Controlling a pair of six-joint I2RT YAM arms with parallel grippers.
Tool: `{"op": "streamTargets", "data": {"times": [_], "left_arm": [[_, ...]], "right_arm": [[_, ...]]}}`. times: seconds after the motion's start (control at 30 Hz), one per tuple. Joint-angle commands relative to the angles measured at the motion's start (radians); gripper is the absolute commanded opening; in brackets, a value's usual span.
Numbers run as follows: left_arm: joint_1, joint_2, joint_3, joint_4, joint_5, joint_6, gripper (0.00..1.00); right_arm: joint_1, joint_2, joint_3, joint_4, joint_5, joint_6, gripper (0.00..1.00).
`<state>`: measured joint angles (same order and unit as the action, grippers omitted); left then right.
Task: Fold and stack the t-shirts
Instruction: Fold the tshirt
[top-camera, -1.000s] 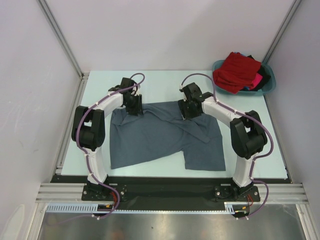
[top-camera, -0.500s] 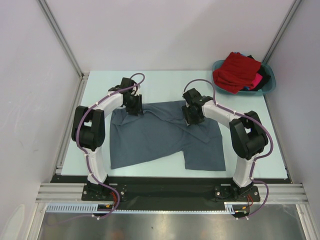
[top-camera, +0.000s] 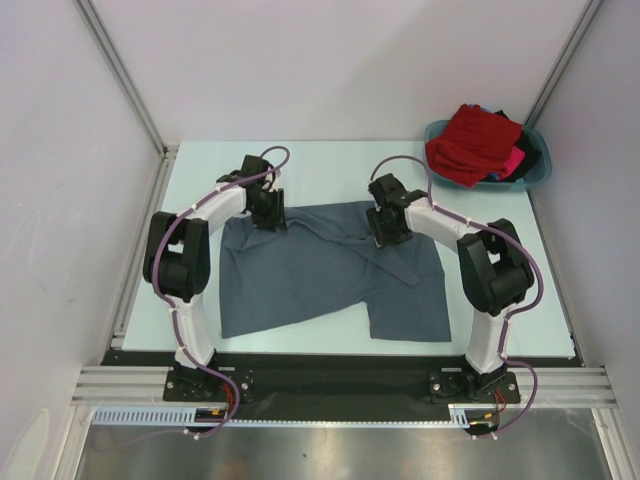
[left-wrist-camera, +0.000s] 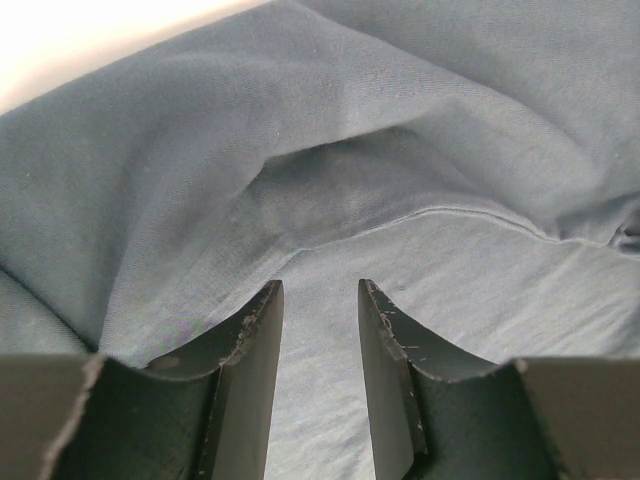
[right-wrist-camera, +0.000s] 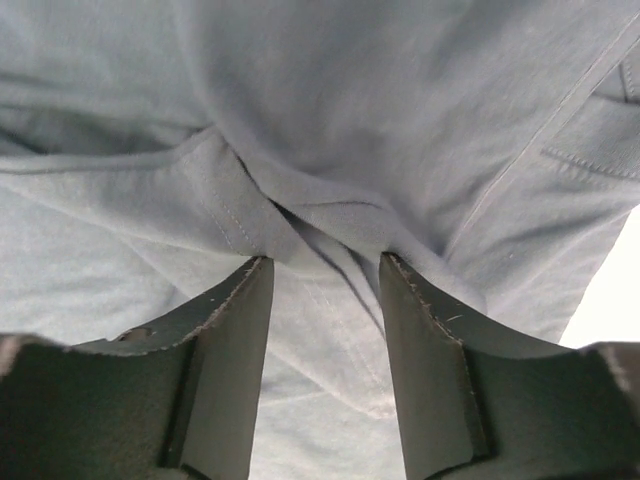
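Observation:
A large slate-grey t-shirt (top-camera: 320, 280) lies spread and rumpled on the pale table (top-camera: 330, 170). My left gripper (top-camera: 268, 214) is down on its far left part. In the left wrist view the gripper (left-wrist-camera: 320, 285) stands open, flat grey cloth (left-wrist-camera: 330, 130) showing in the gap. My right gripper (top-camera: 388, 232) rests on the shirt's far right part. Seen from the right wrist, this gripper (right-wrist-camera: 322, 262) is open, its tips on either side of a raised fold (right-wrist-camera: 300, 225) of the grey cloth. A red t-shirt (top-camera: 472, 140) is heaped in the basin, with pink (top-camera: 514, 161) and dark (top-camera: 531, 150) cloth beside it.
The teal basin (top-camera: 541, 177) stands at the table's far right corner. White walls with metal posts (top-camera: 120, 75) close in the back and sides. A black rail (top-camera: 330, 385) with both arm bases runs along the near edge.
My right gripper has slid a little to the right and nearer over the grey shirt. The left arm has not moved.

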<state>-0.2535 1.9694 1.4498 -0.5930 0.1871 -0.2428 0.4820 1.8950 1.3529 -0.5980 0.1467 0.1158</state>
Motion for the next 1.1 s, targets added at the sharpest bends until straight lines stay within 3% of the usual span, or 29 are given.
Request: {"op": "streamTargets", "data": {"times": [0.0,0.13,0.2,0.53,0.97,1.07], "left_arm": [[-0.009,-0.026,0.014,0.012,0.002,0.019,0.41],[-0.009,-0.023,0.015,0.009,0.005,0.019,0.41],[-0.009,-0.023,0.017,0.007,0.005,0.019,0.41],[-0.009,-0.018,0.018,0.009,0.014,0.016,0.41],[-0.012,-0.032,0.004,0.022,0.028,0.010,0.41],[-0.015,-0.033,0.003,0.024,0.029,0.008,0.41]], "right_arm": [[-0.016,0.012,0.048,0.030,-0.027,-0.025,0.50],[-0.023,0.026,0.063,0.032,-0.068,-0.039,0.37],[-0.028,0.026,0.064,0.036,-0.096,-0.039,0.35],[-0.031,-0.027,0.040,0.038,-0.173,-0.025,0.00],[0.107,-0.232,-0.104,-0.056,-0.101,0.084,0.00],[0.156,-0.250,-0.136,-0.072,-0.099,0.136,0.07]]}}
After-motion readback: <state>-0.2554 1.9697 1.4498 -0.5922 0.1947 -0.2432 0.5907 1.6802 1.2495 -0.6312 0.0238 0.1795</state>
